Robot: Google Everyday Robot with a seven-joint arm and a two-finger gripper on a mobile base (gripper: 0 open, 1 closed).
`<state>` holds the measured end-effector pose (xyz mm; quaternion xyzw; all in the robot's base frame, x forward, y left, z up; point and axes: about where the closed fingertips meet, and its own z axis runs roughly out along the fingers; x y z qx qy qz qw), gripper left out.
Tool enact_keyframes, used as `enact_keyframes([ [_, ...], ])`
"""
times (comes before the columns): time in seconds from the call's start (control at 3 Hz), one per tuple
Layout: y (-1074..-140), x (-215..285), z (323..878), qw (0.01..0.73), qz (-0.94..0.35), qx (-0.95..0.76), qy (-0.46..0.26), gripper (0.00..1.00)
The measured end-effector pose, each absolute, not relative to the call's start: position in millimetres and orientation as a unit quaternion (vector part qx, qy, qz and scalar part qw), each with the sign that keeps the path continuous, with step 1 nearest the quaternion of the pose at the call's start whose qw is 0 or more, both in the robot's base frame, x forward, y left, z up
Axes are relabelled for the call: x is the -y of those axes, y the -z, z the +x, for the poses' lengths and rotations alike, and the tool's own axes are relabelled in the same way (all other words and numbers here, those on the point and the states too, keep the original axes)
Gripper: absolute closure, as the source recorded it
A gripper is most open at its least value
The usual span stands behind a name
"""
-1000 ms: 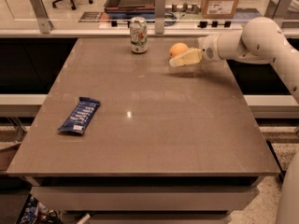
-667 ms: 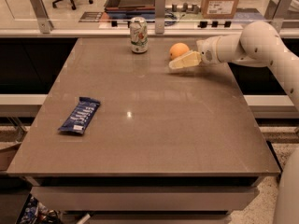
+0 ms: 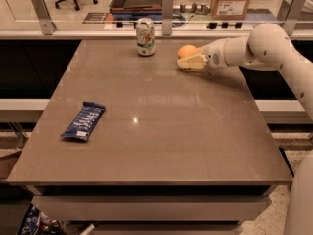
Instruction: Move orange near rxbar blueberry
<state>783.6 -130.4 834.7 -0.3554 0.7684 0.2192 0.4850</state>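
The orange (image 3: 187, 50) sits on the brown table (image 3: 161, 131) at the far right, right of a white-green drink can (image 3: 145, 36). My gripper (image 3: 190, 58) reaches in from the right at table height and is right against the orange, its cream-coloured front side just before the fruit. The rxbar blueberry (image 3: 83, 121), a flat dark blue bar with white lettering, lies at the near left of the table, far from the orange and the gripper.
My white arm (image 3: 264, 45) stretches over the table's right edge. A low glass barrier with metal posts (image 3: 167, 6) runs along the far edge. Behind it are a cardboard box (image 3: 232, 0) and a tray.
The arm has shifted very slightly to the left. The orange, can and bar have stayed where they were.
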Motion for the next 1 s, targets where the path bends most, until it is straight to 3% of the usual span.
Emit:
enact_keyframes([
  [0.67,-831.1,124.3,784.2,0.482,-0.358,-0.768,-0.223,0.87],
  [1.0,-829.5,121.4,784.4,0.481,-0.359,-0.768,-0.225,1.0],
])
